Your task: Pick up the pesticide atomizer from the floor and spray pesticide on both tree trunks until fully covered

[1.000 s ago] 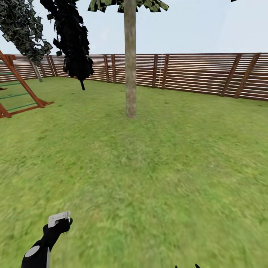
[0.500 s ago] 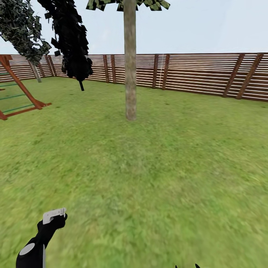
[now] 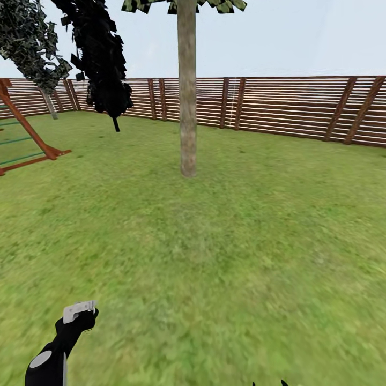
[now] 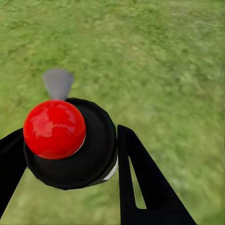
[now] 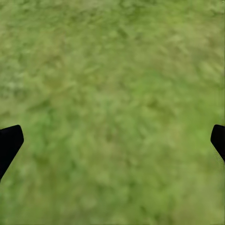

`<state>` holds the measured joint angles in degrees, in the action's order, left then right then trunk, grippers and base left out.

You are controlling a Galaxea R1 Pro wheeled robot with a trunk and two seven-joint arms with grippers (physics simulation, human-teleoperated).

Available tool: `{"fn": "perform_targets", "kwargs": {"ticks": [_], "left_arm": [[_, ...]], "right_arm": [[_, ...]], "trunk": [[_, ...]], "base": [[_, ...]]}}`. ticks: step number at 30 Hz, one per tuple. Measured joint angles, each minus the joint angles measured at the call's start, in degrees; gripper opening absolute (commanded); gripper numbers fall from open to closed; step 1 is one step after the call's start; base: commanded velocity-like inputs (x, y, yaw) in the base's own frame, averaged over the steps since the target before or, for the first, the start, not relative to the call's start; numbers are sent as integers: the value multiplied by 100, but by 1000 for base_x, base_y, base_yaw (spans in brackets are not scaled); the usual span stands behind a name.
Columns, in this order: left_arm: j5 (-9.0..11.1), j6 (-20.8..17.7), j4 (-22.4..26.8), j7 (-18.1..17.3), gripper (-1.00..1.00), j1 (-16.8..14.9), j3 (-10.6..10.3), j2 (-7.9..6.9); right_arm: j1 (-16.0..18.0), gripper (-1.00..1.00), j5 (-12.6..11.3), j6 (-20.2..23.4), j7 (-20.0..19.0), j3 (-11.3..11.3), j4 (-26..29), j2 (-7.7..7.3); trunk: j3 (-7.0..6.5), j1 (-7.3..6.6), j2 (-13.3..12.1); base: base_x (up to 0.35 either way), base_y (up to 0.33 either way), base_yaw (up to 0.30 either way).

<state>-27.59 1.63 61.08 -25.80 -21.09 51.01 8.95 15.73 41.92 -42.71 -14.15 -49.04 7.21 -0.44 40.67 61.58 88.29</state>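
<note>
1. We find the atomizer (image 4: 70,143) seated between the left fingers (image 4: 140,183), red top toward the wrist camera and its grey nozzle pointing past the fingertips over the grass (image 4: 164,56). We judge it is carried this way so the nozzle faces forward, ready for spraying.
2. The left fingers are closed to the width of the bottle's dark body, one on each side, in contact with it. In the head view the left gripper (image 3: 79,313) is held low and forward, with a pale part at its tip; we cannot tell from that view what the part is.
3. The right fingers (image 5: 10,143) are spread wide, with bare lawn between them. They hold and touch nothing.
4. A trunk (image 3: 187,96) stands well ahead of the left fingers, upright on the lawn, with the fence (image 3: 289,107) behind it. We judge the range too long for spraying; the approach is unfinished.
5. A second, leaning tree (image 3: 32,43) stands farther off, on the left-finger side.
</note>
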Motion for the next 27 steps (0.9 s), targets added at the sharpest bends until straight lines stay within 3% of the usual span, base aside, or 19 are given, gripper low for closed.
{"fn": "perform_targets", "kwargs": {"ticks": [27], "left_arm": [[-3, -31, 86, 1, -100, 3, 11, -24]], "right_arm": [[0, 100, 0, 0, 0, 0, 0, 0]], "trunk": [[0, 0, 0]], "base": [[338, 0, 0]]}}
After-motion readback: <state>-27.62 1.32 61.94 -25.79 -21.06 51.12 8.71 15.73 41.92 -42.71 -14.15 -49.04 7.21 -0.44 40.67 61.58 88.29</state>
